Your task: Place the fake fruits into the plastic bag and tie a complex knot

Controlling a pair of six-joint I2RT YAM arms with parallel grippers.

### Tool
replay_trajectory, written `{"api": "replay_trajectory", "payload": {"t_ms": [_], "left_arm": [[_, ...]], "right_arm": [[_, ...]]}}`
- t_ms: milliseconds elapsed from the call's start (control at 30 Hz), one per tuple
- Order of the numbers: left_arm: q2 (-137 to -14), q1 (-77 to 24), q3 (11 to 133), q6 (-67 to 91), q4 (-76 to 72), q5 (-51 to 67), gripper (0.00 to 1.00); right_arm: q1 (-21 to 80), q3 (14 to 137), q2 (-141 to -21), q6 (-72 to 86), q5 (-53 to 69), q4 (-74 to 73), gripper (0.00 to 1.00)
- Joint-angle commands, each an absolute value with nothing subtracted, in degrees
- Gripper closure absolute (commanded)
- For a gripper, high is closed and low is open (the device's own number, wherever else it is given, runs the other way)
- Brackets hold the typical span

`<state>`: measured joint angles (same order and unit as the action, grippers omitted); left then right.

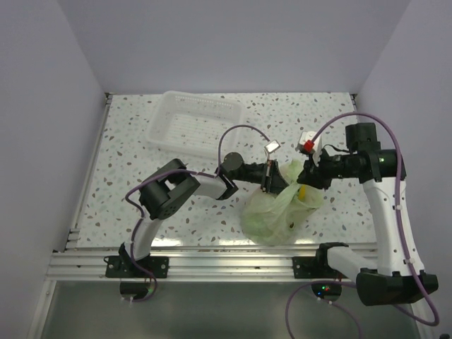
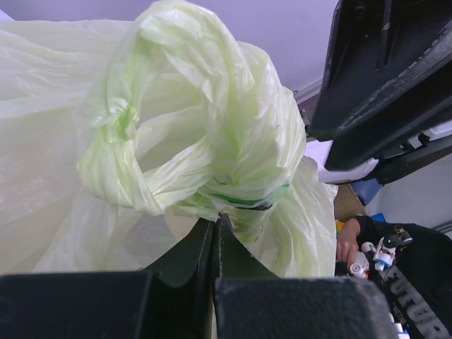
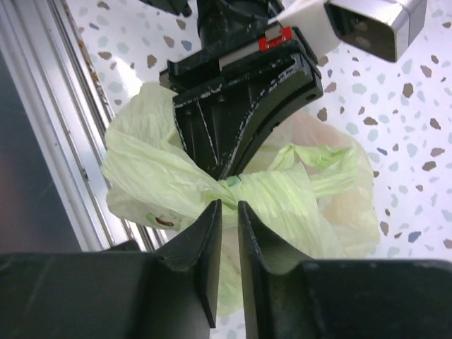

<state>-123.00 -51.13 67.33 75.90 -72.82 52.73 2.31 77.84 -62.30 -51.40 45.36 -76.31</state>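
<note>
The pale green plastic bag (image 1: pixel 275 212) sits near the table's front edge, between my two grippers. A yellow fruit (image 1: pixel 305 194) shows faintly through its wall, and the other fruits are hidden inside. My left gripper (image 1: pixel 271 178) is shut on a bunched handle of the bag (image 2: pixel 233 201), which forms a twisted loop (image 2: pixel 176 113) above its tips. In the right wrist view the left gripper (image 3: pixel 227 174) pinches the twisted knot (image 3: pixel 244 187) from the side. My right gripper (image 3: pixel 227 205) meets the same knot from above, its jaws a narrow gap apart on the strand. It also shows in the top view (image 1: pixel 308 175).
A clear-white plastic basket (image 1: pixel 198 126) stands at the back of the speckled table. The metal rail (image 1: pixel 212 258) runs along the front edge, close to the bag, and also shows in the right wrist view (image 3: pixel 63 141). White walls stand on three sides.
</note>
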Motion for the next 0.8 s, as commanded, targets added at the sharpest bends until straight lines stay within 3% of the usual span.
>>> {"api": "replay_trajectory", "payload": {"t_ms": [0,67,300,700,767], "left_arm": [[-123.0,-50.9,68.6,76.2,-86.9,52.4,1.00],[-123.0,-50.9,68.6,76.2,-86.9,52.5,1.00],[-123.0,-50.9,68.8,76.2,-86.7,52.5,1.00],[-122.6,-51.0,68.8,76.2,-86.2,52.5,1.00],[-122.6,-50.9,68.8,76.2,-86.3,52.4,1.00]], "right_arm": [[2.5,78.9,-62.8,-55.9,39.2,-90.5,0.82],[2.5,76.9,-63.1,-55.7,37.2,-90.0,0.92],[2.5,74.9,-63.4,-56.7,35.6,-90.7,1.00],[4.4,68.4,-63.5,-59.7,38.5,-88.2,1.00],[4.4,68.4,-63.3,-58.3,39.0,-86.6,0.94]]}}
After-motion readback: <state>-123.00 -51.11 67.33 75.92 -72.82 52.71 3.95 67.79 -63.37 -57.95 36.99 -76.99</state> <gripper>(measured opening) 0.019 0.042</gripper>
